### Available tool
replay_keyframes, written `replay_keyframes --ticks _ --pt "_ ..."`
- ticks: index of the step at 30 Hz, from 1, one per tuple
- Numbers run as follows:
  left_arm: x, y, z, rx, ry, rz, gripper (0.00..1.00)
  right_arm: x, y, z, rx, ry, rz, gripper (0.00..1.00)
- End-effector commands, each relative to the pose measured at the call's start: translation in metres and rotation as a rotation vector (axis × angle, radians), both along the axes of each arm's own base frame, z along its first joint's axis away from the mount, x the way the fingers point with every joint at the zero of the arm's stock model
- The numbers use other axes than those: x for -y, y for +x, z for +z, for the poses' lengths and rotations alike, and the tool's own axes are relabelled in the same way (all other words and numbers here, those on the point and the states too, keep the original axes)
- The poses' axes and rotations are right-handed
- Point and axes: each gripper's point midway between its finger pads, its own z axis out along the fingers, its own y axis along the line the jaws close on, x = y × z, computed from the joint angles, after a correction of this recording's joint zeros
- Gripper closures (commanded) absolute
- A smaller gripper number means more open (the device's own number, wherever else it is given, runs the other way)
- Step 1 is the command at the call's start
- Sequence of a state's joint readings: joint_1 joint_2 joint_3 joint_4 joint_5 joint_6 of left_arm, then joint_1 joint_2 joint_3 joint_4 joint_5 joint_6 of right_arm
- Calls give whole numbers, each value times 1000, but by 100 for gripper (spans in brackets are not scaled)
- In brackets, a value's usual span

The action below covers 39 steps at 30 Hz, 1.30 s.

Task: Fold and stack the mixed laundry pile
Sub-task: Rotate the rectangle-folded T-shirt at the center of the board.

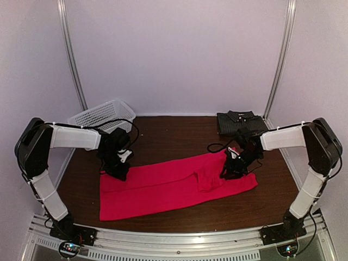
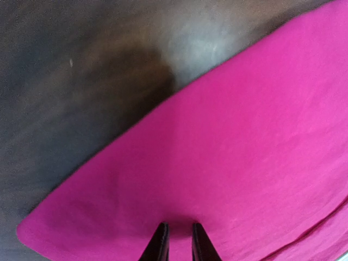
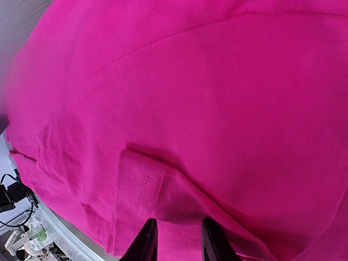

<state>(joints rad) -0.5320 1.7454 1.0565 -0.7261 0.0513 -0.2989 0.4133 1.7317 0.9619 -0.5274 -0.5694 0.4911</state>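
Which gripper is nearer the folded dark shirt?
Right. The right gripper is just in front of the dark shirt; the left gripper is across the table, near the basket.

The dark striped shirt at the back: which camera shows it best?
The top external view: the dark shirt lies folded at the far right corner of the table. Both wrist views show none of it, mainly the pink T-shirt.
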Motion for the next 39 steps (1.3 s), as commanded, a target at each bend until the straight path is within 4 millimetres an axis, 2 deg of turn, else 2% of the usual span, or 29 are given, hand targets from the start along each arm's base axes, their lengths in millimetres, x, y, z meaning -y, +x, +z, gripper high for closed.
replay_keyframes --ticks 1,4,5,7,11,16,19,22,25,27,30,32,35,37,39 --pt "-22 -20 -23 -53 59 92 84 8 17 -21 46 -131 77 70" --pt "-37 -45 -36 -119 98 155 86 4 33 -26 66 -166 117 70" --pt "-46 -50 -37 -116 127 176 87 0 45 -25 84 -170 130 70" --pt "-51 -60 -38 -124 128 216 88 -8 62 -27 96 -182 158 70" --pt "-55 -74 -31 -119 105 265 89 -36 109 -36 138 -193 202 70" --pt "-36 -81 -9 -129 19 245 90 -74 180 -37 212 -201 221 70" --pt "-7 -86 8 -122 -67 157 89 -91 215 -27 280 -180 212 70" --pt "26 -88 29 -70 -76 12 88 -99 233 -6 332 -166 204 68" --pt "40 -73 51 8 -77 -22 87 -100 231 26 370 -139 195 66" --pt "38 -58 61 76 -43 -30 87 -99 225 51 403 -111 176 63" --pt "31 -40 65 136 51 -71 88 -98 211 86 445 -52 150 59" --pt "30 -33 61 146 107 -120 89 -101 197 98 447 -22 151 59" --pt "22 -22 53 155 211 -173 95 -101 173 92 405 -24 161 61" --pt "17 -16 48 156 278 -198 100 -101 157 80 365 -26 167 66" --pt "13 -11 45 160 329 -216 100 -106 143 66 334 -21 177 71"
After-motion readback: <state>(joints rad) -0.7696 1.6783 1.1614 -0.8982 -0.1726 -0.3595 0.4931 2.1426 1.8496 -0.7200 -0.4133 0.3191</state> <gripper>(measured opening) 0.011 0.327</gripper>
